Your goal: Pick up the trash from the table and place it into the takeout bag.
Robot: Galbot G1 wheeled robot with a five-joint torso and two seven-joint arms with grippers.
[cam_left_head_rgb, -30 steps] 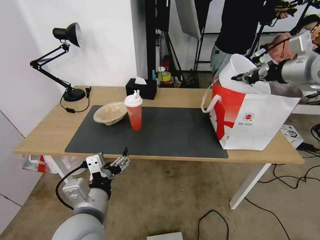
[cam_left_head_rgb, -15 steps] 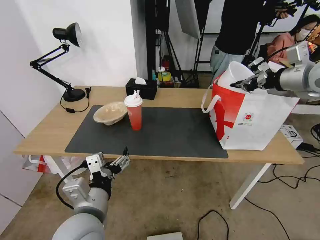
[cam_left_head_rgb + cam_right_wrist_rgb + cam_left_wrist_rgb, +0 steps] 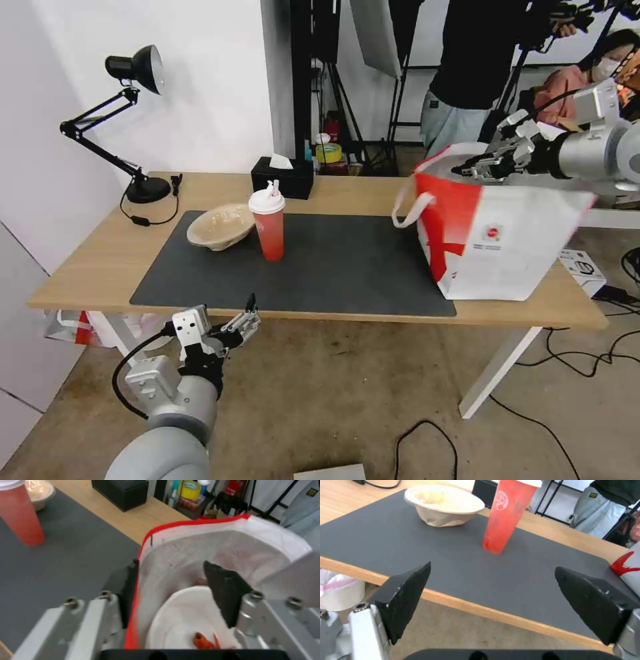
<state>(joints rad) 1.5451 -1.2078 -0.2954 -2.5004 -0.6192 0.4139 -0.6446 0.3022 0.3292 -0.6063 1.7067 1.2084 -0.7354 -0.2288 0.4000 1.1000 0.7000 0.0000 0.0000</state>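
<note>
The white bowl (image 3: 186,620) with red scraps lies inside the takeout bag (image 3: 507,247), low against its pale lining (image 3: 266,545). My right gripper (image 3: 467,169) (image 3: 170,563) hovers open at the bag's mouth, one finger outside the near wall and one inside above the bowl. On the dark mat (image 3: 347,267) stand the red cup (image 3: 270,227) (image 3: 505,515) with lid and straw and the beige pulp bowl (image 3: 220,227) (image 3: 445,502). Below the table's (image 3: 93,260) front edge, my left gripper (image 3: 247,320) (image 3: 493,567) waits open.
A black tissue box (image 3: 283,179) and a black desk lamp (image 3: 137,120) stand along the table's back. People and tripods are behind the bag. Cables and a small box (image 3: 583,267) lie on the floor at the right.
My right gripper has opened at the bag's mouth and let go of the white bowl. The bowl now lies inside and the bag's top has shifted left. The left arm has not moved.
</note>
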